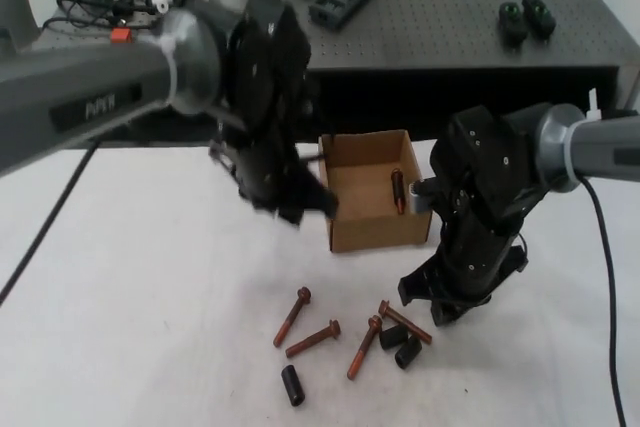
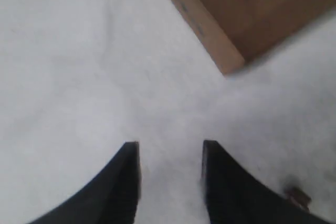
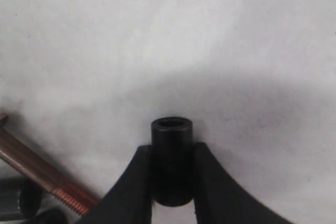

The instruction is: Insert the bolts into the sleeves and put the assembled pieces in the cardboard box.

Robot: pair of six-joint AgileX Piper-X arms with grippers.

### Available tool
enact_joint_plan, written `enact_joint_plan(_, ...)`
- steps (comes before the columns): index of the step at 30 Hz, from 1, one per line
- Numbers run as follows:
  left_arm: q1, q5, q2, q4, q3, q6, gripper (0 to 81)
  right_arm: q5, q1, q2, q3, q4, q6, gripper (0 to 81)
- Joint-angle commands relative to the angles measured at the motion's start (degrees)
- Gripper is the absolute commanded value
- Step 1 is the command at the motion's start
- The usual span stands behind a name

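Sleeve [image 3: 171,132] gripped by R end effector [image 3: 172,153]

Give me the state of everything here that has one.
left gripper: open, empty.
right gripper: shut on a sleeve.
cardboard box: open, one bolt inside.
loose bolts: four, lying on the cloth.
loose sleeves: three, lying on the cloth.
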Motion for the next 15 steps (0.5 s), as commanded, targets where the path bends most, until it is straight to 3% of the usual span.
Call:
enact_joint_plan(1, -0.3, 9.6, -0.2, -1.4, 5.1, 5.1, 28.8, -0.5, 0.0, 0.0, -0.4, -0.6, -1.8, 4.0)
enact_joint_plan(3, -0.6, 12.1, -0.2, -2.8, 7.1, 7.4, 28.8, -0.6, -0.4, -0.9, -0.3, -0.6, -1.8, 4.0)
enact_joint_plan(8, -1.7, 10.7, -0.2, -5.3, 8.5, 14.3, 28.8, -4.3, -1.2, -6.3, 1.9, -0.6, -2.1, 4.0)
enact_joint_plan(15, -1.8, 8.2, 2.7, -5.5, 7.1, 15.3, 28.8, -4.3, -1.2, -15.1, 8.2, -1.3, -1.3, 4.0)
